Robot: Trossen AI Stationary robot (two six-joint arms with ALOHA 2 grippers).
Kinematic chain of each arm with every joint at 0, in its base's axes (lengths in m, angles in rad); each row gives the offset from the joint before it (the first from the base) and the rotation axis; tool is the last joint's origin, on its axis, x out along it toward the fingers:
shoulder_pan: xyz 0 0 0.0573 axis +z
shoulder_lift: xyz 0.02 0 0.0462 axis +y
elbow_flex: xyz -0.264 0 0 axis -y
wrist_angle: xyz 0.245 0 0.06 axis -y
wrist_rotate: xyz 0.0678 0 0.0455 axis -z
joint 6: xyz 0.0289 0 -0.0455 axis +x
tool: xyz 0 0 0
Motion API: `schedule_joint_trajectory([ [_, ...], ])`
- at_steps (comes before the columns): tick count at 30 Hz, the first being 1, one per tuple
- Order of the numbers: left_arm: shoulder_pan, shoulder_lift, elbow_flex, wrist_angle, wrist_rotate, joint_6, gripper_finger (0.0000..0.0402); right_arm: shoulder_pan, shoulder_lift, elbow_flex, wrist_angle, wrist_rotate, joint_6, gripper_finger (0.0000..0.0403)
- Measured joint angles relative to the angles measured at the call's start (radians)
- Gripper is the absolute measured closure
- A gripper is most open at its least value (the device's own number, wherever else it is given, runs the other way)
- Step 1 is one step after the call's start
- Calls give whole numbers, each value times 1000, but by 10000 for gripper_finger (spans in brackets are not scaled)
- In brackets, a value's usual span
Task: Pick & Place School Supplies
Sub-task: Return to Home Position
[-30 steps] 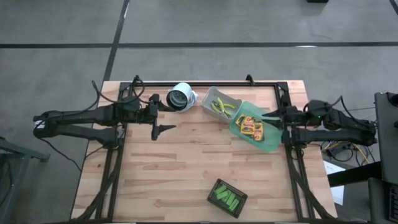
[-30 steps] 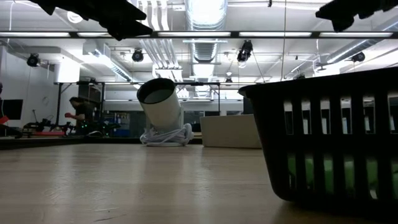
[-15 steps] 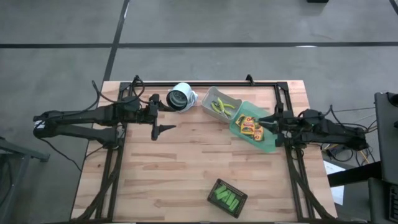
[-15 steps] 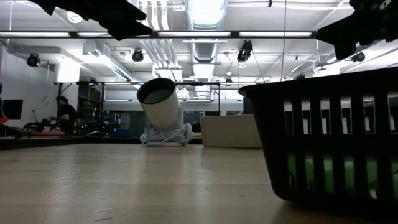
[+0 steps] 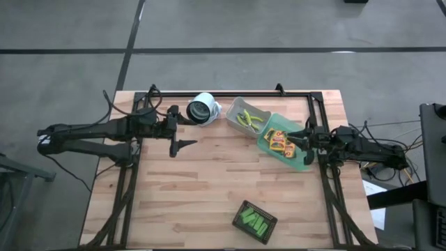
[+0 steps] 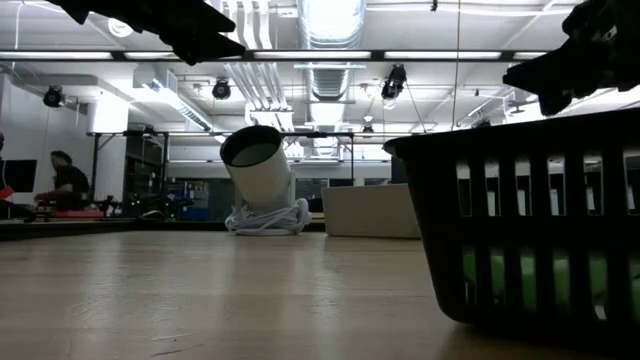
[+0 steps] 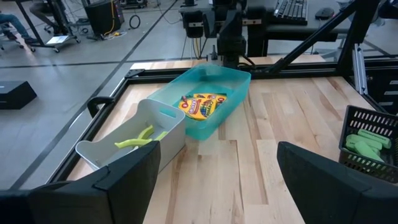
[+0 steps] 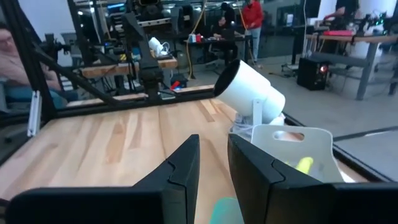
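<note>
Yellow packs point(image 5: 282, 143) point(image 7: 202, 104) lie in a teal bin point(image 5: 296, 159). Yellow-green scissor-like tools point(image 5: 249, 120) point(image 7: 140, 137) lie in the grey bin point(image 7: 124, 155) beside it. Green blocks point(image 5: 254, 222) point(image 7: 367, 140) fill a dark slotted tray point(image 6: 530, 230) near the front edge. My right gripper point(image 5: 301, 137) point(image 8: 213, 168) hovers level over the teal bin's right end, its fingers a narrow gap apart with nothing between them. My left gripper point(image 5: 180, 129) point(image 7: 217, 180) waits wide open above the table's far left part, holding nothing.
A white cylinder-shaped device point(image 5: 202, 109) point(image 6: 258, 170) stands tilted on a coiled cable at the far edge, left of the grey bin. A black frame rail point(image 5: 230, 94) runs around the wooden table. Bare wood point(image 5: 209, 181) lies between the bins and the tray.
My right gripper has sunk toward the teal bin's right end, rolling a little, its finger gap unchanged. In the low view it has dropped from the top edge further into the picture. The left arm and all the supplies have stayed where they were.
</note>
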Motion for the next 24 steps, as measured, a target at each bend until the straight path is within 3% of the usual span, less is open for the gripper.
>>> schedule_joint_trajectory([
  [9, 0, 0, 0, 0, 0, 0, 74, 0, 0, -34, 3, -7, -40, 321],
  [24, 0, 0, 0, -1, 0, 0, 73, 0, 2, -97, 21, 2, 25, 321],
])
